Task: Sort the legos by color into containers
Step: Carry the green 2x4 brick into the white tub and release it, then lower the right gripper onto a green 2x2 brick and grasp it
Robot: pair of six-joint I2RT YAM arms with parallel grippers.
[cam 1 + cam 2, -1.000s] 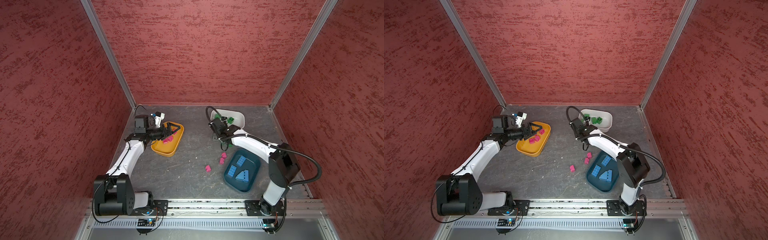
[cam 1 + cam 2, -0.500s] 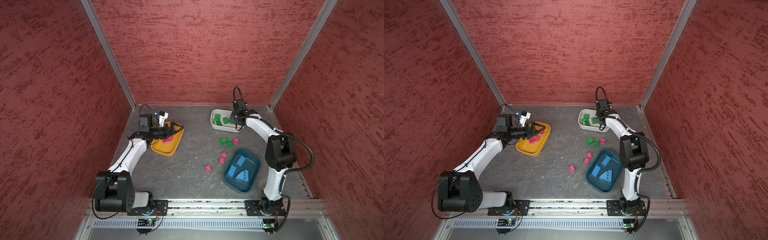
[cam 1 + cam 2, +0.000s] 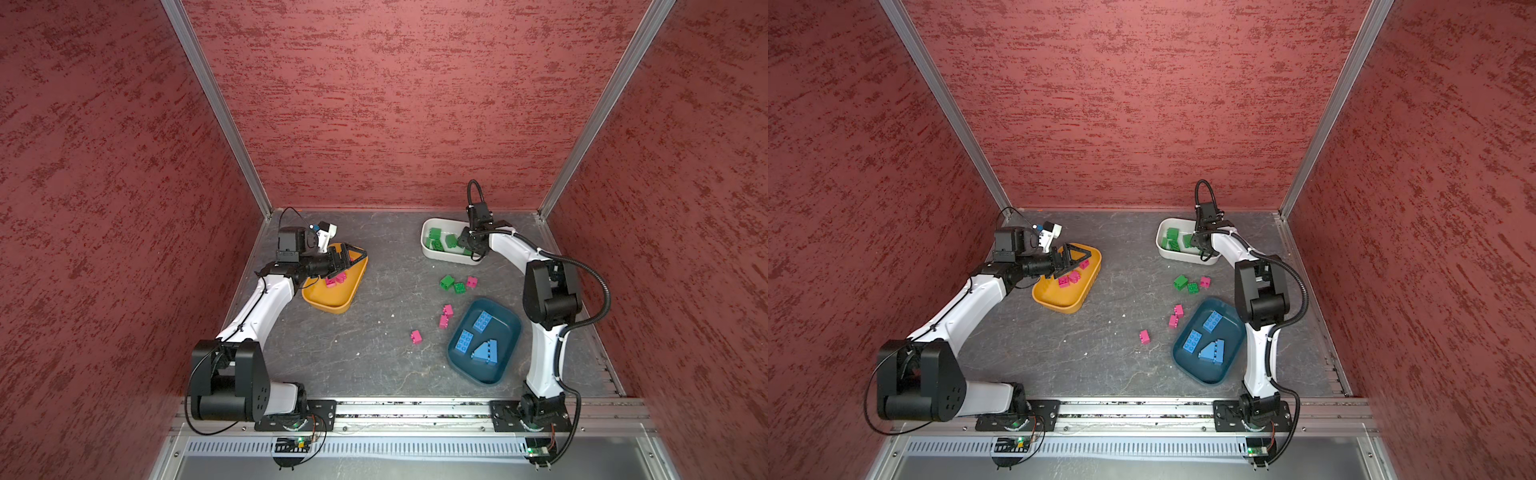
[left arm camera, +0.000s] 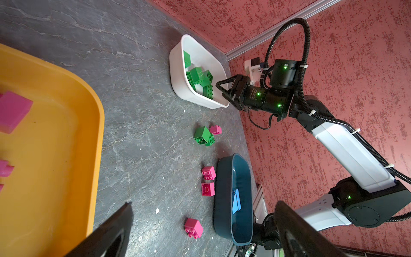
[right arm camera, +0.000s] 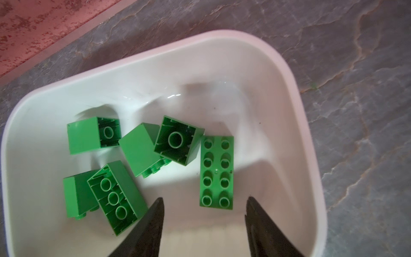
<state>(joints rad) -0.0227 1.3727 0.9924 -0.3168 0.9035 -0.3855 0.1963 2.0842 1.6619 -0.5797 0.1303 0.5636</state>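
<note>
A: Left gripper (image 3: 353,258), where, and how set?
B: At ten o'clock from the middle of the table (image 3: 374,357) in both top views, hovering over the yellow bin (image 3: 332,301). Spread wide, gripping nothing. Under it, inside the bin, a few pink bricks (image 3: 335,280).
A: Right gripper (image 5: 204,198)?
B: Up at one o'clock, poised above the white bin (image 5: 284,133). Opened partway, nothing pinched inside. Down on the bin floor, six green bricks (image 5: 93,135), jumbled; among them a long brick (image 5: 216,172) lying studs up, nearest the fingertips.
A: Anything left unsorted?
B: Plenty, all on bare table. At two o'clock, a green pair (image 3: 447,281) touching each other, with a pink neighbour (image 3: 471,281) just beside. Near three o'clock, a pink pair (image 3: 446,309) hugging the nine o'clock edge of the teal bin (image 3: 507,338). Toward five o'clock, a lone pink piece (image 3: 416,336), apart from the rest.
A: And that teal bin?
B: Sitting at four o'clock, close beside the right arm. Holding three blue pieces (image 3: 482,321): two flat bricks plus a sloped one (image 3: 485,352).
</note>
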